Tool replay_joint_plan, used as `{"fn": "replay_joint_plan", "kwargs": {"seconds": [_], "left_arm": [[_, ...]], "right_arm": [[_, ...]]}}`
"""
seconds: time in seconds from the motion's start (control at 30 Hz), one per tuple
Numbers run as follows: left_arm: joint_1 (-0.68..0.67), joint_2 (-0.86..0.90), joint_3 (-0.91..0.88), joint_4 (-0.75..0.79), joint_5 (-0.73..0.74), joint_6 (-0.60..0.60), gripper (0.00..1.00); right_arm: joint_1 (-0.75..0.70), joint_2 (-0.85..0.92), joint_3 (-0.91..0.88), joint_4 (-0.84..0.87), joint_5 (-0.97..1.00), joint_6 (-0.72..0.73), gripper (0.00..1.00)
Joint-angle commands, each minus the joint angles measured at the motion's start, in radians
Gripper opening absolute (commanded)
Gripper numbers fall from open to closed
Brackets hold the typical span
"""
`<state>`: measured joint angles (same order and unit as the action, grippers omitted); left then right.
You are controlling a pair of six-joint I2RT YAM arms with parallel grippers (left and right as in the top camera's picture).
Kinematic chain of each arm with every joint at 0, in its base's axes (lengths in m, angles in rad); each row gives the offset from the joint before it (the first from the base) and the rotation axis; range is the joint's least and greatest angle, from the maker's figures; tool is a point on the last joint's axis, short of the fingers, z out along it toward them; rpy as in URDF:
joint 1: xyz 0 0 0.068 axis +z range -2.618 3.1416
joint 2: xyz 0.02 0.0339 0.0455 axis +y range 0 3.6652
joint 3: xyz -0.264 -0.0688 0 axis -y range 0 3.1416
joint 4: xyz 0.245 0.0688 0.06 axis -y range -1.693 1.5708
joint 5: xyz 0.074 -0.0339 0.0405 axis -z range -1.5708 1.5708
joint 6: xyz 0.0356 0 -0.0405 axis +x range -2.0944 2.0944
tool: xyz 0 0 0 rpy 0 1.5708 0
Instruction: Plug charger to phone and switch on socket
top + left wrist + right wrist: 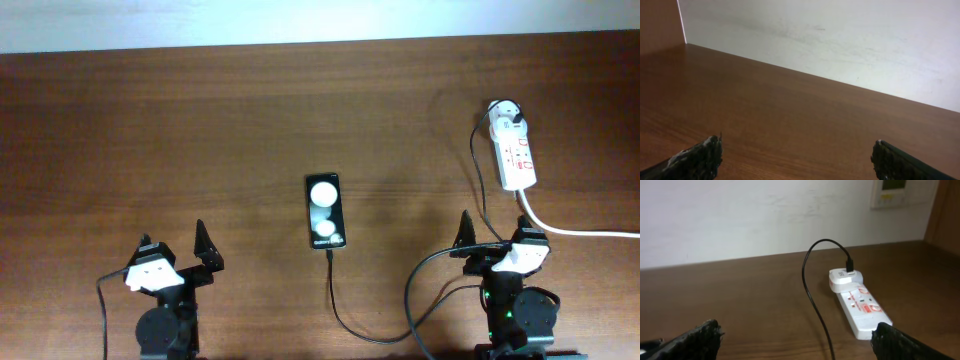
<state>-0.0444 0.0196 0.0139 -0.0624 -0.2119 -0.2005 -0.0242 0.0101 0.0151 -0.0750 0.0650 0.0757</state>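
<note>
Shows phone [324,211] flat in middle of surface [180,130], charger [333,295] tip touching its near end, adapter seated in socket [517,152] at far right. Shows left jaws and right jaws spread wide, gripping nothing.

The phone [324,211] lies flat near the table's middle, glossy black screen up with two round white reflections, long axis pointing away from the robot. The charger [335,300] – a thin black cable – meets the phone's near end, loops toward the near edge, then swings right and up to its white adapter [505,115], plugged into the socket's far end. The socket [517,155] – white with red markings – lies far right, its cord [580,232] trailing off right.
</note>
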Motion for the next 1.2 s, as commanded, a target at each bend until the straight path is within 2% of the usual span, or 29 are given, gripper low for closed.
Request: {"fn": "replay_joint_plan", "kwargs": {"seconds": [0.0, 0.1, 0.53, 0.6, 0.63, 0.7, 0.77, 1.17], "left_arm": [[0.003, -0.006, -0.005, -0.001, 0.007, 0.019, 0.99], [0.003, -0.006, -0.005, -0.001, 0.007, 0.019, 0.99], [0.003, -0.006, -0.005, 0.002, -0.004, 0.019, 0.99], [0.004, -0.006, -0.005, 0.002, -0.038, 0.066, 0.99], [0.004, -0.002, -0.005, 0.001, -0.026, 0.152, 0.99], [0.003, 0.016, -0.005, -0.008, 0.078, 0.27, 0.99], [0.003, 0.024, -0.005, -0.018, 0.163, 0.271, 0.99], [0.003, 0.025, -0.005, -0.018, 0.164, 0.27, 0.99]], "right_arm": [[0.006, -0.006, -0.01, -0.008, -0.031, -0.106, 0.99], [0.02, -0.006, -0.01, -0.007, -0.028, -0.151, 0.99], [0.017, -0.006, -0.01, -0.006, -0.028, -0.15, 0.99], [0.017, -0.006, -0.01, -0.006, -0.028, -0.15, 0.99], [0.017, -0.006, -0.01, -0.006, -0.028, -0.15, 0.99], [0.017, -0.006, -0.01, -0.006, -0.028, -0.15, 0.99], [0.017, -0.006, -0.01, -0.006, -0.028, -0.15, 0.99], [0.018, -0.006, -0.01, -0.004, -0.028, -0.15, 0.99]]}}
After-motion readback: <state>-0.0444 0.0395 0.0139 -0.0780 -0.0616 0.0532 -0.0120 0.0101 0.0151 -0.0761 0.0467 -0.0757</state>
